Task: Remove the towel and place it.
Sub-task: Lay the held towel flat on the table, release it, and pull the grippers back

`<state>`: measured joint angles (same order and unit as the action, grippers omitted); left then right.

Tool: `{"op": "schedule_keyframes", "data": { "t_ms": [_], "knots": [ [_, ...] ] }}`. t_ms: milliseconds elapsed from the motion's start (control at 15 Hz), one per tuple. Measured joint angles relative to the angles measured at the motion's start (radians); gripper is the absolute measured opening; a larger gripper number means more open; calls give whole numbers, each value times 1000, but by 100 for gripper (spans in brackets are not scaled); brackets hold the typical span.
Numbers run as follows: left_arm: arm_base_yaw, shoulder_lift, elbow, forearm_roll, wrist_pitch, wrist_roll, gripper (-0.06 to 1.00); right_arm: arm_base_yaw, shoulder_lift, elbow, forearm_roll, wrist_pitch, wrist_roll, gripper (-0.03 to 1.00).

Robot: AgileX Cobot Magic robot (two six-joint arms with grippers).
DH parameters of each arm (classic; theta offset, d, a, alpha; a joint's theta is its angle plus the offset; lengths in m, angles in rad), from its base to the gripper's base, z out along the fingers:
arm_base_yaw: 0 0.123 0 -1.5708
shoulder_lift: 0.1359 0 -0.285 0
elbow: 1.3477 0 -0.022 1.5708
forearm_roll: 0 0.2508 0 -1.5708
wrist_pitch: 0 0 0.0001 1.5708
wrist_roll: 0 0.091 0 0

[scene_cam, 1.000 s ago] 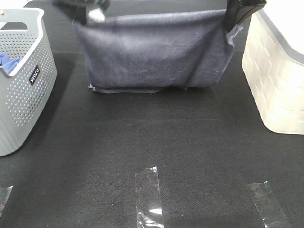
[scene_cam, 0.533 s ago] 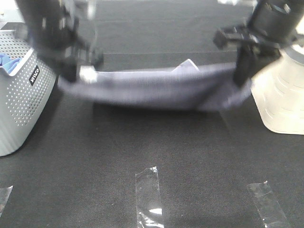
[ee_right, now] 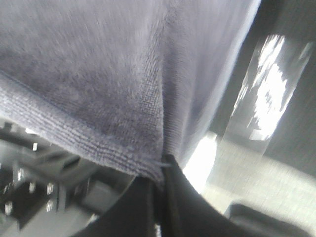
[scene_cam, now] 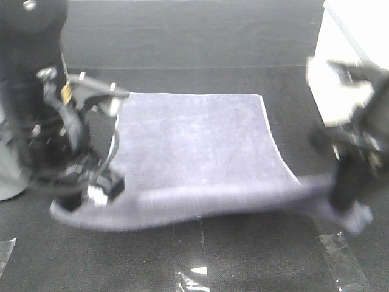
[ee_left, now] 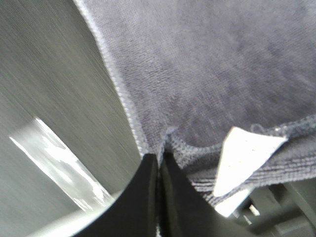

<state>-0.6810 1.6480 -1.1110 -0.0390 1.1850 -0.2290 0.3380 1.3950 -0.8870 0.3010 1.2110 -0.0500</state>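
The greyish-lavender towel (scene_cam: 194, 146) lies spread over the black table, its far edge flat and its near edge lifted. My left gripper (scene_cam: 91, 198) is shut on the near left corner; in the left wrist view (ee_left: 158, 163) the closed fingers pinch the hem (ee_left: 123, 94) beside a white label (ee_left: 242, 158). My right gripper (scene_cam: 349, 210) is shut on the near right corner; the right wrist view (ee_right: 160, 185) shows the closed fingers pinching the towel (ee_right: 98, 74). Both arms are blurred by motion.
A white bin (scene_cam: 340, 61) stands at the back right. The grey basket (scene_cam: 5, 176) is mostly hidden behind the left arm. Strips of clear tape (scene_cam: 191, 255) (scene_cam: 340, 255) lie on the table near the front edge.
Both grippers have pulled the towel's held edge down and toward the front of the table. The towel went from hanging bunched to spread flat across the table.
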Motion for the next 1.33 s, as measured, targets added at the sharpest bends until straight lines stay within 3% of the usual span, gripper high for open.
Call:
{"op": "schedule_keyframes", "data": {
  "t_ms": [400,733,800,933,1200,1267,1333],
  "knots": [
    [-166,-118,208,-113,-17,-89,0,0,-147,223,84,0,0,0],
    [-354,-150,232,-161,-3,-180,0,0,-271,328,85,2,0,0],
    [-354,-150,232,-161,-3,-180,0,0,-271,328,85,2,0,0],
    [-427,-150,232,-169,0,-228,0,0,-326,359,86,2,1,0],
    [-437,-150,244,-170,0,-290,0,0,-360,393,102,3,1,0],
    [-437,-150,244,-170,2,-309,5,0,-361,393,102,2,1,2],
    [-437,-150,244,-170,10,-318,15,0,-361,393,95,2,1,13]
  ]
}}
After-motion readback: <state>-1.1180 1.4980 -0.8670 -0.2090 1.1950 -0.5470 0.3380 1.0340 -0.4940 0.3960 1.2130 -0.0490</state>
